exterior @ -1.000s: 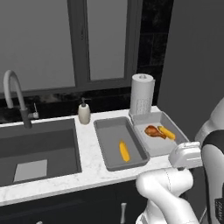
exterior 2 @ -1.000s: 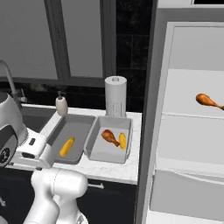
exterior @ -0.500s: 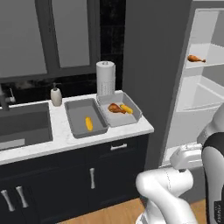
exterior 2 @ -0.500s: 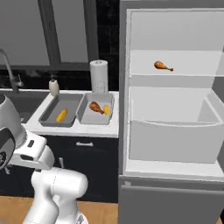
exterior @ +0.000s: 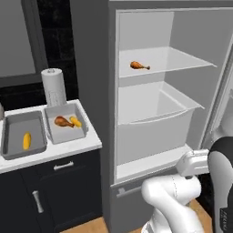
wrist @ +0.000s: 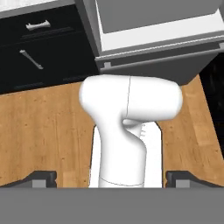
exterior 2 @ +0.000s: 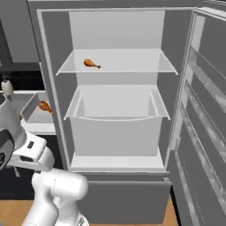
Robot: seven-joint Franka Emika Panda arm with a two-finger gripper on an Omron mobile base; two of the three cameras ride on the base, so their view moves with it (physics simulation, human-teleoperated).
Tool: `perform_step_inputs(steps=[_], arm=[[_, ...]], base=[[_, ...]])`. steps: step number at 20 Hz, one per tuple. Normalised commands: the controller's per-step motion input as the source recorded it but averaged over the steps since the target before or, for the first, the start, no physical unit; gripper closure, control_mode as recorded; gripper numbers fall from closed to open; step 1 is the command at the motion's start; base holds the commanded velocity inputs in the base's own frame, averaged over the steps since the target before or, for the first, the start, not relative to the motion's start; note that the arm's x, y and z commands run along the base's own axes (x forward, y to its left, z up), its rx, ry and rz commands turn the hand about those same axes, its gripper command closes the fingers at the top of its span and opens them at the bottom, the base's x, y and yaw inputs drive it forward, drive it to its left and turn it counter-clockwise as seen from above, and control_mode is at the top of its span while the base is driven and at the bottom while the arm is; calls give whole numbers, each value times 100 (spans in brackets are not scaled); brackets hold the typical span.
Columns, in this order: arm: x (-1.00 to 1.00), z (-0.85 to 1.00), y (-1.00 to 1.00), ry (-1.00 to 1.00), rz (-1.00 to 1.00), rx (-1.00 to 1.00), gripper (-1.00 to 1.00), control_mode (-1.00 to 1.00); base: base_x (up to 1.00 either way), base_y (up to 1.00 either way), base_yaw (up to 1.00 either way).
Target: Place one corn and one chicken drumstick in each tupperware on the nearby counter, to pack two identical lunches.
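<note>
On the white counter (exterior: 73, 146) stand two grey tupperware. The left tupperware (exterior: 10, 129) holds one corn (exterior: 26, 141). The right tupperware (exterior: 56, 112) holds a chicken drumstick (exterior: 63, 121) beside a second corn (exterior: 76, 122); the right base view shows its wall (exterior 2: 30, 107) and that drumstick (exterior 2: 44, 106). Another drumstick (exterior: 139, 66) (exterior 2: 91, 63) lies on the upper shelf of the open fridge. My gripper (wrist: 113, 179) is open, its fingertips (wrist: 43, 178) wide apart, high over the wood floor and far from the food.
The fridge (exterior: 154, 113) stands open right of the counter, with a deep drawer (exterior 2: 117, 128) under the shelf and its door (exterior 2: 203, 110) swung out at the right. A paper towel roll (exterior: 53, 86) stands behind the containers. Dark cabinets (wrist: 39, 39) line the floor.
The base has driven right, so both base views have slid from the sink and counter to the open fridge. The food and containers have not moved. The gripper has stayed open.
</note>
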Motion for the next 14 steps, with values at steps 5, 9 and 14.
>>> perform_step_inputs(steps=[5,9,14], arm=[[0,0,0,0,0,0,-100,100],[0,0,0,0,0,0,-100,100],[0,0,0,0,0,0,-100,100]], base=[[32,-82,19],[30,-17,25],[36,-10,23]])
